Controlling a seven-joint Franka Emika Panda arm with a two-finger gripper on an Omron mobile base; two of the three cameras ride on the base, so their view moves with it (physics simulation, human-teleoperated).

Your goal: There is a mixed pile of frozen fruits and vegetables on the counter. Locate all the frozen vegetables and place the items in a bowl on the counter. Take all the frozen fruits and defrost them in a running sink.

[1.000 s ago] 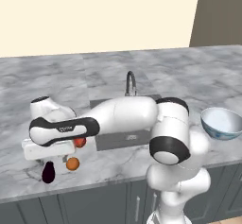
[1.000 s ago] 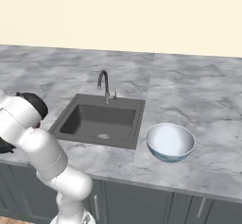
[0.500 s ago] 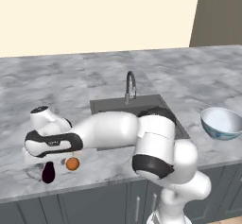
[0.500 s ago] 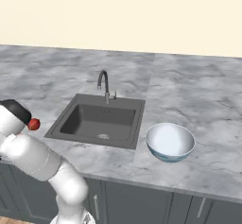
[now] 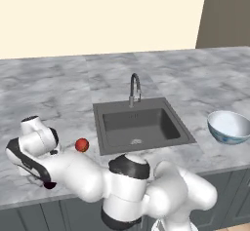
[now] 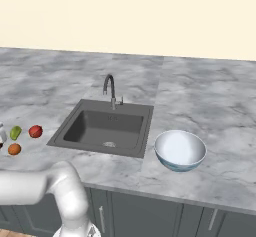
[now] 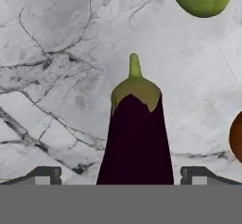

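The gripper (image 7: 120, 176) hangs wide open and empty over the counter (image 7: 52, 76), its fingertips (image 7: 45, 175) either side of the dark eggplant (image 7: 136, 142), which lies well left of the sink (image 5: 139, 125).

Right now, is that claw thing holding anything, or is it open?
Gripper: open, one fingertip on each side of the dark purple oblong eggplant lying on the marble counter; not closed on it.
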